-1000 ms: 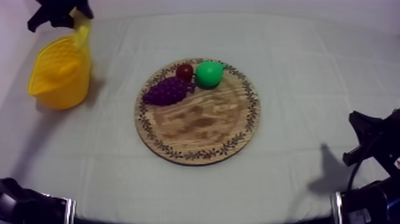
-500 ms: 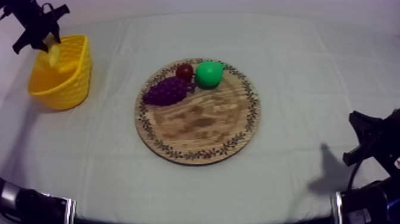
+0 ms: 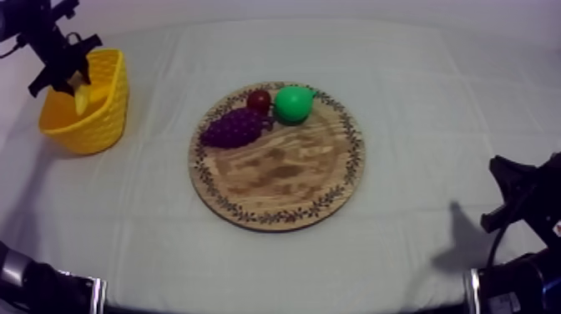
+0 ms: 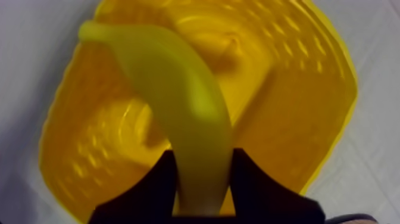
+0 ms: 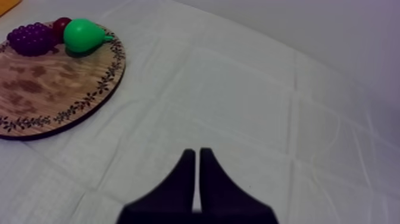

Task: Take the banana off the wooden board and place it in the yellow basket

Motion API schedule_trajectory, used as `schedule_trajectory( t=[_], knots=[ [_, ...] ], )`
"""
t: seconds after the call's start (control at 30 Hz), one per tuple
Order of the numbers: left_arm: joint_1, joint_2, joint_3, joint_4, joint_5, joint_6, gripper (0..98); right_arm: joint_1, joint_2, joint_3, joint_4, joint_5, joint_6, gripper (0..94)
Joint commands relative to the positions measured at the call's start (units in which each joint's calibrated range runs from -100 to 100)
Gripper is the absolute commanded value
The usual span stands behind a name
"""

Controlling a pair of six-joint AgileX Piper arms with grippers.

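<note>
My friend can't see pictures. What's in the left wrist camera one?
The left gripper is shut on a banana and holds it over the open yellow basket. The banana's free end points into the basket. The basket sits on a grey-white cloth.

the banana [image 4: 178,113], pale yellow and curved, is pinched at one end between the black fingers of the left hand [image 4: 202,179]. it hangs over the open mouth of the yellow basket [image 4: 297,131], free end pointing into it. the basket has latticed walls and stands at the far left of the desk [image 3: 417,83]. the round wooden board [image 3: 284,179], with a patterned rim, lies flat mid-desk, well apart from the basket.
</note>
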Motion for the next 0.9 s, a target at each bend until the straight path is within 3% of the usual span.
schedule_trajectory(
  t=[0.0, 0.47, 0.63, 0.7, 0.87],
  knots=[
    [0.0, 0.5, 0.2, 0.12, -1.1, -0.2, 38.3, 0.0, 0.0, 0.0, 0.0, 0.0, 0.0, 0.5],
    [0.1, 4.8, -0.3, 0.98, -5.5, -1.1, 43.4, 0.0, 0.0, 0.0, 0.0, 0.0, 0.0, 0.5],
    [0.4, 0.6, 1.6, 1.14, -6.5, -2.2, 25.1, 0.0, 0.0, 0.0, 0.0, 0.0, 0.0, 0.5],
    [0.4, -2.9, 3.6, 2.28, -8.1, -3.8, 17.4, 0.0, 0.0, 0.0, 0.0, 0.0, 0.0, 0.5],
    [-1.0, -15.1, 13.2, 9.91, -16.6, -12.5, 4.3, 0.0, 0.0, 0.0, 0.0, 0.0, 0.0, 0.5]
  ],
)
